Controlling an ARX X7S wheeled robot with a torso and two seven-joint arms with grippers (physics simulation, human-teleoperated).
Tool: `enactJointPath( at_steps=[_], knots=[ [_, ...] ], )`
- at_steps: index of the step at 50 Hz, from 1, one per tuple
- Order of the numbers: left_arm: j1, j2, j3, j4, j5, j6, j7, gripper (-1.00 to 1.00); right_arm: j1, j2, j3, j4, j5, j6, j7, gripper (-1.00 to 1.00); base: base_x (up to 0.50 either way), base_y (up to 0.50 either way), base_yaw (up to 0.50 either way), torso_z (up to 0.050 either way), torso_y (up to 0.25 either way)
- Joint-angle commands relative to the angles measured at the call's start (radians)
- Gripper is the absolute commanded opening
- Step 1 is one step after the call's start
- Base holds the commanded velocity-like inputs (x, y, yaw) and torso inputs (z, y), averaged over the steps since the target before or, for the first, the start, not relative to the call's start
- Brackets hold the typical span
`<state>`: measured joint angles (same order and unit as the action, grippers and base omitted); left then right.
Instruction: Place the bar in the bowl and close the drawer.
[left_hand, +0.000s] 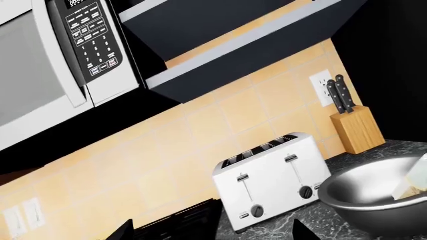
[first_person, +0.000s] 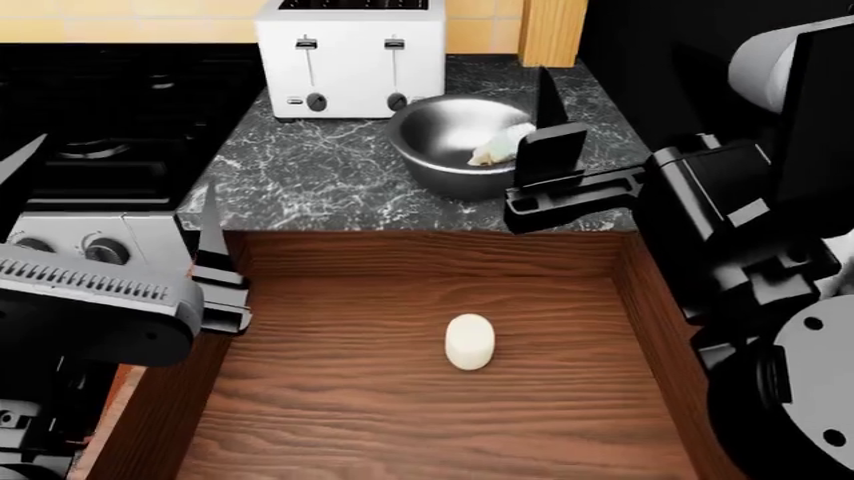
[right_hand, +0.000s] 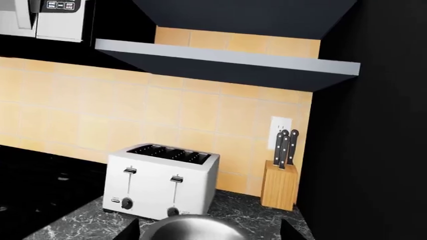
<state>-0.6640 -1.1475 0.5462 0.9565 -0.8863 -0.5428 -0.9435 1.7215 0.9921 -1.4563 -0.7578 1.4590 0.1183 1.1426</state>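
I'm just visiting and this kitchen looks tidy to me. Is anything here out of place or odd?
Mostly tidy. The wooden drawer stands wide open with only a short white cylinder in it. The cream-wrapped bar leans against the inside wall of the steel bowl rather than lying flat. Nothing looks spilled or damaged; the toaster stands upright.

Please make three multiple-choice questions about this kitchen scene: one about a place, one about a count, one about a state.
1. Where does the bar lie?
A. in the bowl
B. in the drawer
C. on the toaster

2. How many levers does the toaster's front show?
A. one
B. two
C. four

3. What state is the drawer in?
A. shut
B. removed
C. open

Answers: 1 A, its pale wrapper rests against the bowl's inner wall. 2 B, two levers show in the head view. 3 C, its wooden floor is exposed, holding a white cylinder.
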Motion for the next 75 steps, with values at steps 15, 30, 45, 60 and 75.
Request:
enactJointPath(
  at_steps=[15,30,45,60,75],
  knots=[
    [-0.028,0.025,0.014,-0.012,0.008,-0.017,0.01,1.0,-0.007,0.068,0.015,-0.061,-0.039,0.003,0.054,1.0,-0.12,0.19,0.0,0.0,0.0],
    [-0.008,0.007,0.006,-0.011,0.012,0.005,-0.007,1.0,-0.033,0.087,0.015,-0.085,-0.066,-0.01,0.064,1.0,0.0,0.5,0.0,0.0,0.0],
    [-0.027,0.011,0.004,-0.012,0.009,-0.005,-0.01,1.0,-0.023,0.13,0.027,-0.129,-0.052,-0.001,0.094,1.0,0.0,0.47,0.0,0.0,0.0],
    [-0.151,0.046,0.001,-0.014,-0.034,-0.086,0.022,1.0,0.021,0.148,0.049,-0.142,-0.01,0.03,0.095,1.0,0.0,0.44,0.0,0.0,0.0],
    [-0.324,0.121,0.027,-0.064,-0.031,-0.176,0.118,1.0,0.038,0.154,0.059,-0.141,0.005,0.051,0.096,1.0,0.0,0.44,0.0,0.0,0.0]
  ],
)
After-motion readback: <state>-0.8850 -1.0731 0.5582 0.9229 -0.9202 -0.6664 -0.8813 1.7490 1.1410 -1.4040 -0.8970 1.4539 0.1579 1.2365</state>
